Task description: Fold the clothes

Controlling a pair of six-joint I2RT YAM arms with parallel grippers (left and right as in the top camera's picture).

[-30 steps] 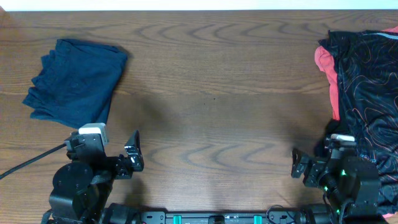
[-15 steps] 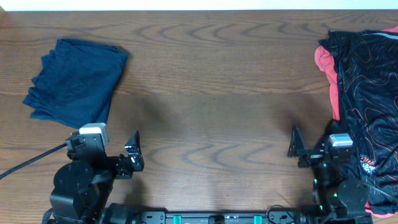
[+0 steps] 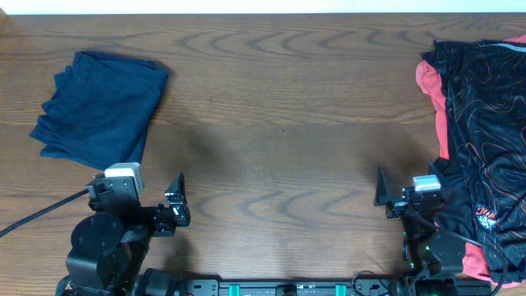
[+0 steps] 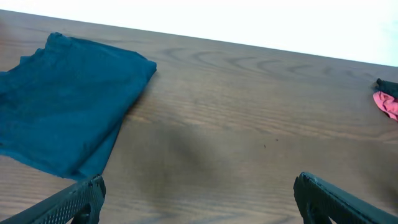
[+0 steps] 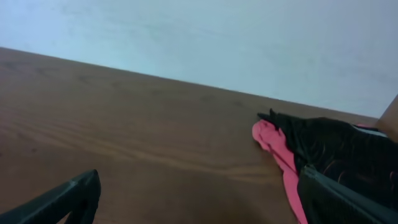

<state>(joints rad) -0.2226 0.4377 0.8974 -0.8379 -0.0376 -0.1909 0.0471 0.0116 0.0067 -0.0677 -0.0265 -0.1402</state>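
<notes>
Navy clothes (image 3: pixel 103 107): loose flat heap, far-left corner of worktop (image 3: pixel 288 123). Black-red garment (image 3: pixel 485 123): bunched along right edge. Left hand (image 3: pixel 177 204): near edge, spread wide, empty. Right hand (image 3: pixel 383 193): near edge beside black-red garment, spread wide, empty.

one navy garment (image 3: pixel 103 107), one patterned heap (image 3: pixel 485 115)

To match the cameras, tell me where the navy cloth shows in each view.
Overhead: the navy cloth lies at the upper left of the table.
Left wrist: the cloth fills the left side.
Right wrist: not in it.
Shared landmark: the black and pink garment, at the right in all three views.
</notes>
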